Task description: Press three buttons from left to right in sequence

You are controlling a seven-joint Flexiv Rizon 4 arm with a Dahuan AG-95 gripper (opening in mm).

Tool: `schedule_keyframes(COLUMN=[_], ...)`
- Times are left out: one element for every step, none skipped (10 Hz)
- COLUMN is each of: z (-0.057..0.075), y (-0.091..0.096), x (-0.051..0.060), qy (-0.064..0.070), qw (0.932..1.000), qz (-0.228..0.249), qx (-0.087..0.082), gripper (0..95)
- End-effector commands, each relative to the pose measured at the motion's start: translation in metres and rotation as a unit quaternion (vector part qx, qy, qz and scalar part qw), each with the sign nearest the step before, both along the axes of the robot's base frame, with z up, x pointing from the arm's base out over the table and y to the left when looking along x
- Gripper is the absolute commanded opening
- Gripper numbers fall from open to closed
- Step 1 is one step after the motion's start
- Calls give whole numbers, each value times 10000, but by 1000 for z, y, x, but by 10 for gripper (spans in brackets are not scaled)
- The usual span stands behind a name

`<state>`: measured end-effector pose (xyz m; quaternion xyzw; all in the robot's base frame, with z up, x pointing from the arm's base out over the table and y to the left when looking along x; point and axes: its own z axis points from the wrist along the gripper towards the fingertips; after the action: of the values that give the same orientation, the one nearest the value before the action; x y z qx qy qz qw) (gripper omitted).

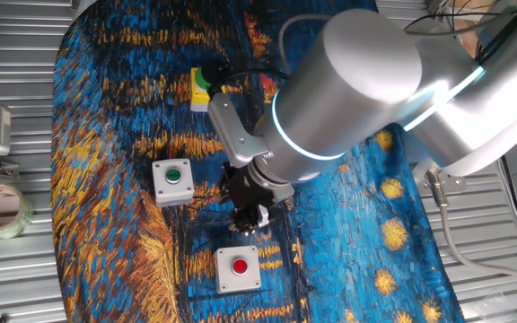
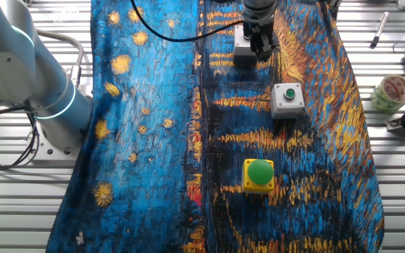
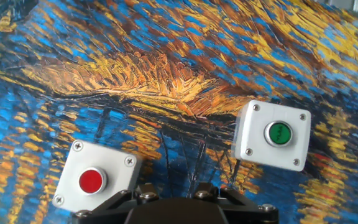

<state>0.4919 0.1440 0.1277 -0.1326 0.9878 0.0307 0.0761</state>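
Buttons, three: yellow box [image 2: 259, 176], two grey-white boxes [image 2: 287, 99]

From my remote station I counted three push-button boxes on the surface [image 1: 106, 269]. One was yellow with a big green dome [image 2: 259, 174], toward six o'clock in the other fixed view. Two were grey-white: one with a small green button [image 1: 173, 180], one with a small red button [image 1: 239, 268]. That made two green buttons and one red. I saw one painted cloth [image 2: 153, 126] under all three. One arm [image 1: 357, 81] carried one end effector [image 1: 249, 215]. At three o'clock in the other fixed view I counted one roll of tape [image 2: 390, 93] and one pen [image 2: 379, 29].
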Motion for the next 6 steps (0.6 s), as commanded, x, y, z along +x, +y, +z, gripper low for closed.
schedule_keyframes(z=[-4, -6, -8, -9, -8, -7], y=[3, 6, 9, 11, 16, 23], x=[-6, -7, -10, -12, -15, -15], qy=[-42, -82, -110, -115, -136, -121], qw=[9993, 9989, 9987, 9985, 9980, 9976], qz=[-368, -452, -493, -534, -611, -684], qx=[12, 5, 19, 18, -27, -75], gripper=[380, 380, 380, 380, 380, 380])
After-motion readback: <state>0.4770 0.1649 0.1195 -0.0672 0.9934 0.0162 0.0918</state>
